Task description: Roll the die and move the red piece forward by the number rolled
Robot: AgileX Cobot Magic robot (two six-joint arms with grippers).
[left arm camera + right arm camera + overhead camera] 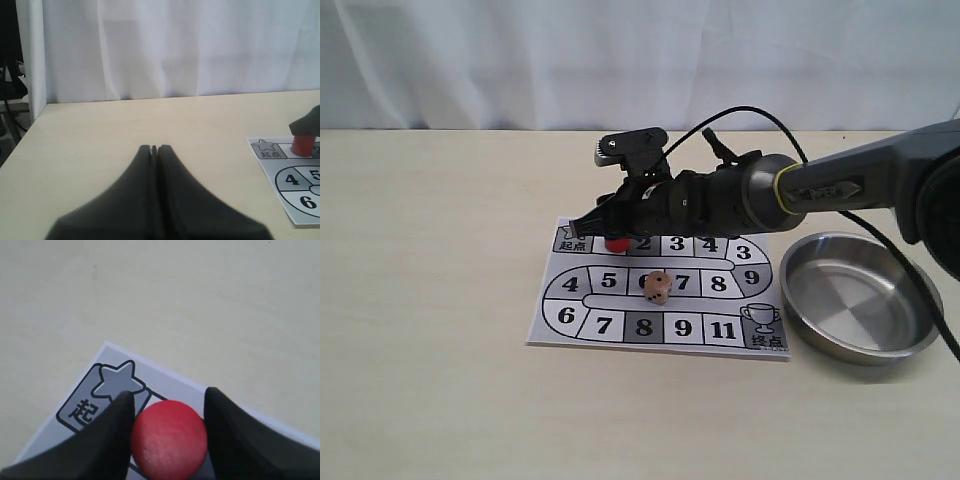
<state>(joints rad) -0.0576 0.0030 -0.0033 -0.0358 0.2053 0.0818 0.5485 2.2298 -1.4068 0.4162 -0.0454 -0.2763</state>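
The red piece [616, 243] stands on the board's [548, 335] first square, beside the grey star square [116, 382]. My right gripper [611, 236] has reached across to it, and its two dark fingers press against both sides of the red piece [169, 439], shut on it. The piece [303, 144] also shows in the left wrist view, with a dark finger over it. The tan die [657, 287] rests on a middle-row square of the board, apart from the gripper. My left gripper [154, 148] hovers over bare table, shut and empty; it does not show in the exterior view.
A shallow steel bowl [910, 300] sits just right of the board. The right arm and its black cable [775, 125] stretch over the board's top row. A white curtain [620, 60] hangs behind the table.
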